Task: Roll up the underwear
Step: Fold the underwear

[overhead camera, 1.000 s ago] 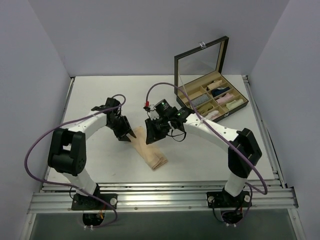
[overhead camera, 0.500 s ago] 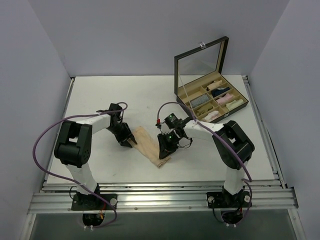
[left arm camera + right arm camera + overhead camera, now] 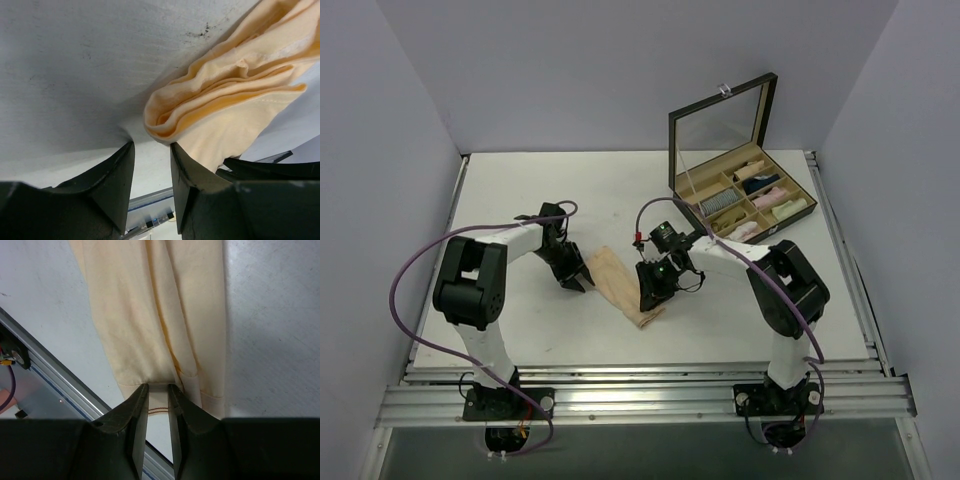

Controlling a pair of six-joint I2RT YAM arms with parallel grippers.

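The underwear is a pale peach strip of folded cloth lying diagonally on the white table between my two arms. My left gripper sits low at its far left end. In the left wrist view that gripper is open, and the bunched end of the underwear lies just past the right fingertip with nothing in the gap. My right gripper is over the near end. In the right wrist view its jaws stand a narrow gap apart, tips down on the hem of the underwear, with flat cloth showing between them.
A dark box with its glass lid raised stands at the back right, its compartments holding cloth rolls. The metal rail runs along the table's near edge, close to the strip's near end. Walls close in on the left, back and right.
My right gripper has moved from the strip's upper part down to its near end and lowered onto the hem. The left arm has dropped lower, its gripper staying by the far end.
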